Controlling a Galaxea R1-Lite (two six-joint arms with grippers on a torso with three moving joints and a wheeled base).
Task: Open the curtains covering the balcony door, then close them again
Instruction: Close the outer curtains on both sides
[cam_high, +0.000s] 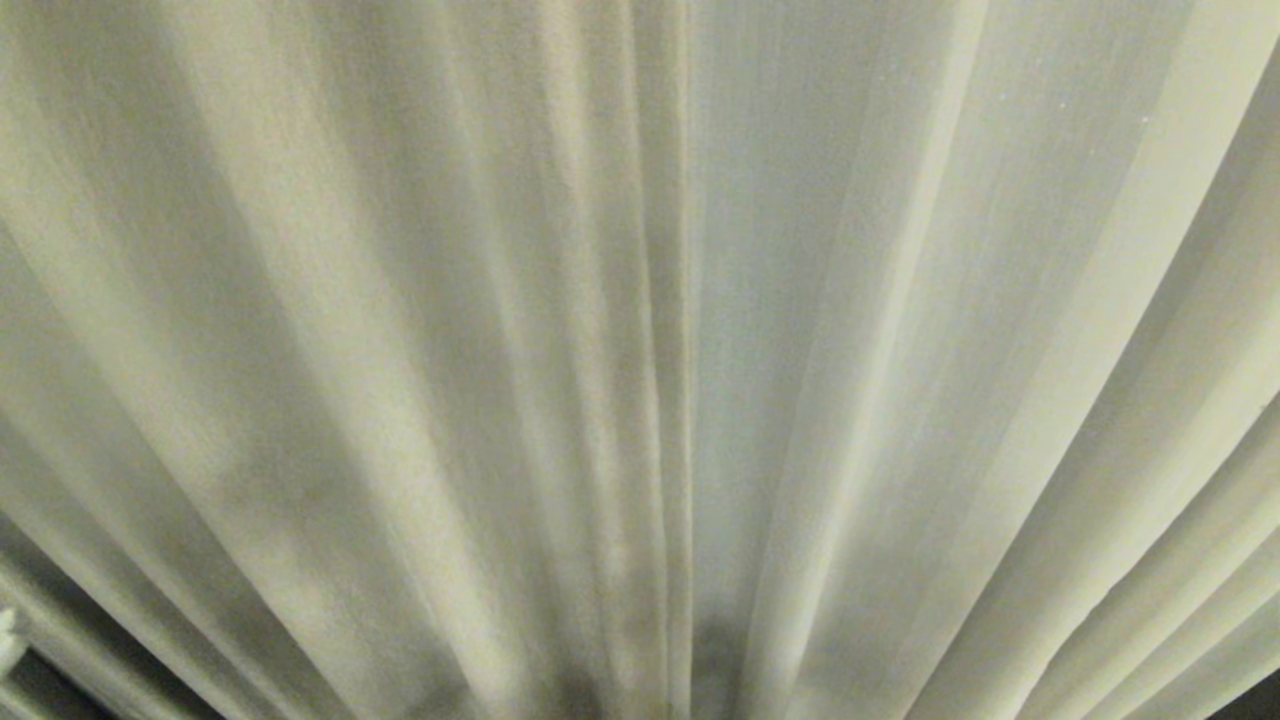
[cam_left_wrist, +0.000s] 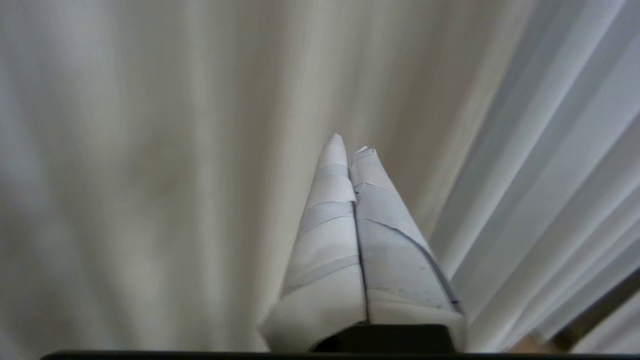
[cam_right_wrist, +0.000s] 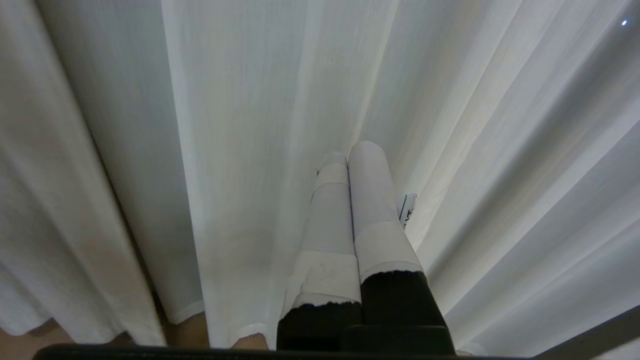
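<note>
The curtains (cam_high: 640, 360) are hung fully drawn, hiding the door. The left gripper (cam_left_wrist: 352, 142) is held before the pleats, fingers pressed together, nothing pinched. The right gripper (cam_right_wrist: 350, 152) is parked near the hem, fingers together, presumably idle.

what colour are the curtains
Plain cream-beige curtains with long vertical pleats, no print; the head view shows it best.

The curtains (cam_high: 640, 360) fill the head view, their tops and hems cut off by its edges and hiding whatever stands behind them, while in the left wrist view their pleats beside the left gripper (cam_left_wrist: 350, 142) are blurred
</note>
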